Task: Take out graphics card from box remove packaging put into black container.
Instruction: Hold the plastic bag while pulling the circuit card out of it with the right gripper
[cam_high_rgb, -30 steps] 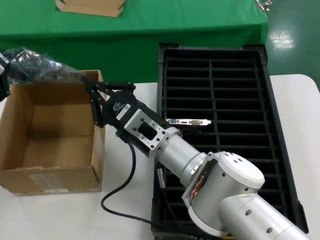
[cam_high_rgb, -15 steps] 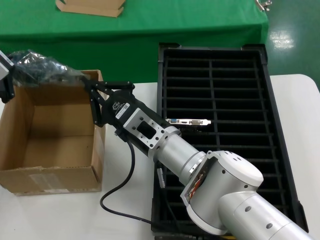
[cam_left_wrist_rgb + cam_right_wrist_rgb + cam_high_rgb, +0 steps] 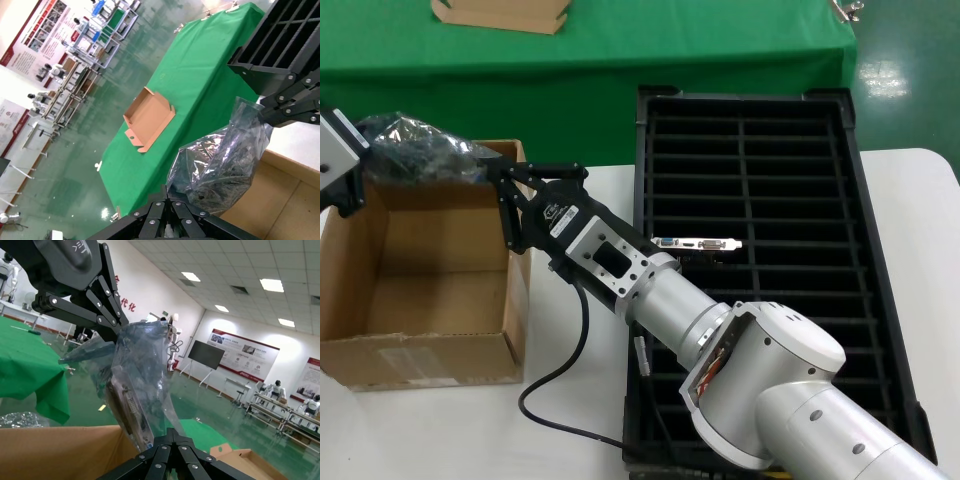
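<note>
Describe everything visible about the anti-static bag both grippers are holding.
The packaging is a dark grey, shiny, crinkled see-through plastic bag, held in the air over the box's far edge. The left gripper pinches one end and the right gripper the other. The graphics card, with its pale port, shows inside.

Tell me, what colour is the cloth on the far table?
Bright green: the cloth shows best in the head view, behind the black container.
</note>
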